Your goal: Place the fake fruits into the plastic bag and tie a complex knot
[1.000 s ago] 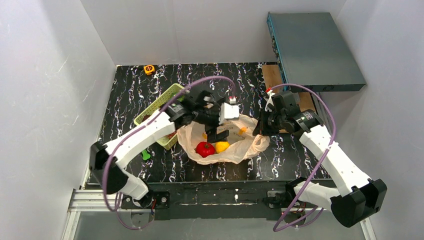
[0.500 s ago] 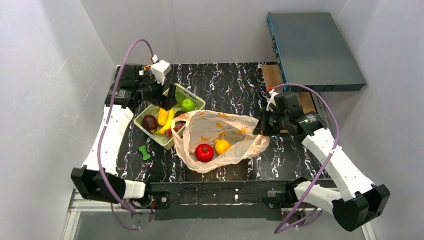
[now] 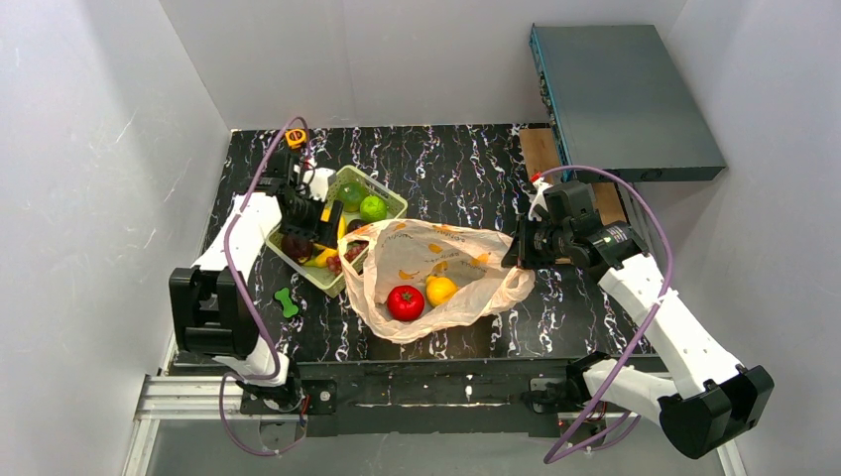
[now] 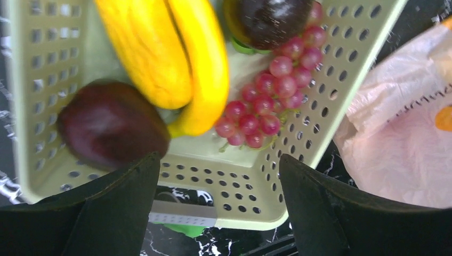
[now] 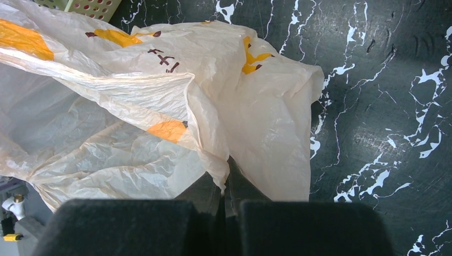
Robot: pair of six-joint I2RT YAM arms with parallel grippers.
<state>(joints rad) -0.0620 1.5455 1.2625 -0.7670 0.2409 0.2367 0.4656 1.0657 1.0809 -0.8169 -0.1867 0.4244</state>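
The peach plastic bag (image 3: 461, 263) lies open at mid-table with a red tomato (image 3: 405, 300) and a yellow-orange citrus (image 3: 439, 290) inside. My right gripper (image 3: 516, 250) is shut on the bag's right edge, and the film (image 5: 160, 106) is pinched between its fingers (image 5: 226, 186). My left gripper (image 3: 324, 220) hovers open and empty over the green basket (image 3: 389, 195). In the left wrist view (image 4: 218, 213) it is above the bananas (image 4: 170, 58), a dark plum (image 4: 112, 125), a second plum (image 4: 272, 18) and the grape bunch (image 4: 266, 101). Two limes (image 3: 373, 207) sit at the basket's far end. No knot shows.
A green bone-shaped toy (image 3: 287, 300) lies on the black marbled table left of the bag. A small yellow object (image 3: 296, 137) sits at the far left corner. A grey box (image 3: 625, 94) stands at the far right beside a wooden board (image 3: 540, 149). White walls enclose the table.
My left arm left the bag mouth, swung to the far left, then came down over the basket's fruits. The right gripper and the bag have stayed put.
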